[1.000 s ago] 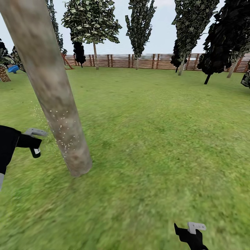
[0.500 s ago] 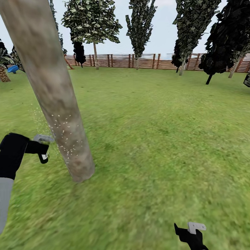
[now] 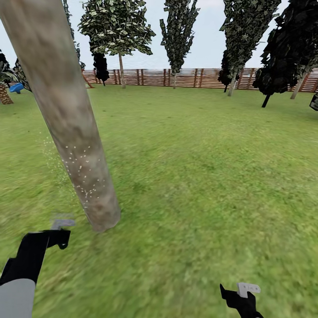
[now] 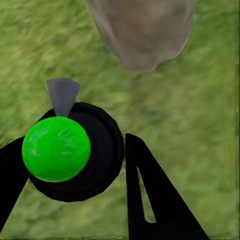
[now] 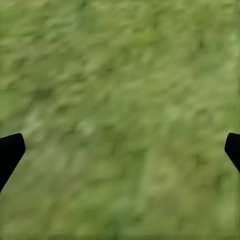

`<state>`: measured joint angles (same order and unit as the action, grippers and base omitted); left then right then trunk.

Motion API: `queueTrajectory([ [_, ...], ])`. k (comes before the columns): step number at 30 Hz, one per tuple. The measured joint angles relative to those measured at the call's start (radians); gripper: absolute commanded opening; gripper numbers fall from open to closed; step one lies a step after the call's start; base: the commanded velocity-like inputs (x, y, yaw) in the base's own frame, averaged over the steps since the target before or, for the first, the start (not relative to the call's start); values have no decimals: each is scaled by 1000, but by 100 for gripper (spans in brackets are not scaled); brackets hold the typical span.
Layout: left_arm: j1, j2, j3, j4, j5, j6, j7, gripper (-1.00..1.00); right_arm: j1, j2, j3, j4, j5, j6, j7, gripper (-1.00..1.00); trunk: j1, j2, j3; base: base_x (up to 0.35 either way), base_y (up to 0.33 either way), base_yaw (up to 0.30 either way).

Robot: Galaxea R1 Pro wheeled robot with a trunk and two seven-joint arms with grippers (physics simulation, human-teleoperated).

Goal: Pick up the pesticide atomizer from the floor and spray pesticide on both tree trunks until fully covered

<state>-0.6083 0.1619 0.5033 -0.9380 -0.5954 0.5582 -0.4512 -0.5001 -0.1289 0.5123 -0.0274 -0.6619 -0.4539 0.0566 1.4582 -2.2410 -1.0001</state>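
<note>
you are holding the sprayer (image 4: 56, 148) tight in the left jaws (image 4: 75, 170); be aiming it ahead at the trunk (image 3: 73, 128), sweeping downward; right jaws (image 5: 120, 150) are gaping, empty.

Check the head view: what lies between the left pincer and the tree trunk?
Just bare lawn. In the head view the left pincer, holding the atomizer, sits beside the tree trunk.

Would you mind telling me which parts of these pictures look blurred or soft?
Head view: the left gripper is smeared, while the tree trunk and fence stay fairly crisp. Left wrist view: the atomizer is sharp against soft grass. Right wrist view: the lawn is uniformly blurred.
</note>
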Motion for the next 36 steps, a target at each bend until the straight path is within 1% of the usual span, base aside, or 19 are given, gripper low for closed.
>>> queueTrajectory([
  [1,13,-18,18,10,2,-21,7,-100,0,0,0,0,0,0,0,100,0,0,0,0,0,0],
  [2,20,-41,53,17,5,-34,19,-100,0,0,0,0,1,0,0,100,0,0,0,0,0,0],
  [3,22,-52,74,20,5,-39,26,-100,0,0,0,0,1,0,0,100,0,0,0,0,-55,0],
  [4,24,-65,103,20,6,-45,36,-100,0,0,0,0,1,0,0,100,0,0,0,0,-198,0],
  [5,25,-73,117,13,7,-47,54,-100,1,0,0,0,1,0,0,100,0,0,0,0,-234,0],
  [7,25,-79,121,14,8,-46,91,-100,6,0,0,-1,-1,0,0,100,0,0,0,0,-257,0],
  [9,25,-96,121,14,10,-46,133,-100,8,0,0,-1,2,0,0,100,0,0,0,0,-267,0],
  [10,26,-115,121,17,11,-47,178,-100,9,0,0,-2,12,0,0,100,0,0,0,0,-270,0],
  [12,25,-129,120,20,10,-48,206,-100,9,1,0,-2,23,0,0,100,0,0,0,0,-271,0],
  [15,25,-135,119,20,10,-49,215,-100,9,2,0,-2,26,0,0,100,0,0,0,0,-271,78],
  [21,25,-139,119,4,14,-46,216,-100,9,2,0,-2,27,0,0,100,0,0,0,0,-273,231],
  [24,25,-144,121,4,14,-46,216,-100,9,2,0,-2,26,0,-1,100,0,0,0,0,-273,53],
  [29,25,-145,122,4,13,-45,218,-100,9,2,0,-2,24,0,-1,100,0,0,0,0,-273,4],
  [31,25,-143,131,4,12,-46,239,-100,9,1,0,-2,24,0,-1,100,0,0,0,0,-273,0],
  [34,25,-142,134,4,13,-46,304,-100,9,1,0,-2,24,0,-1,100,0,0,0,26,-272,0],
  [36,25,-143,136,4,15,-45,321,-100,9,0,0,-2,24,0,0,100,0,0,0,168,-228,0],
])
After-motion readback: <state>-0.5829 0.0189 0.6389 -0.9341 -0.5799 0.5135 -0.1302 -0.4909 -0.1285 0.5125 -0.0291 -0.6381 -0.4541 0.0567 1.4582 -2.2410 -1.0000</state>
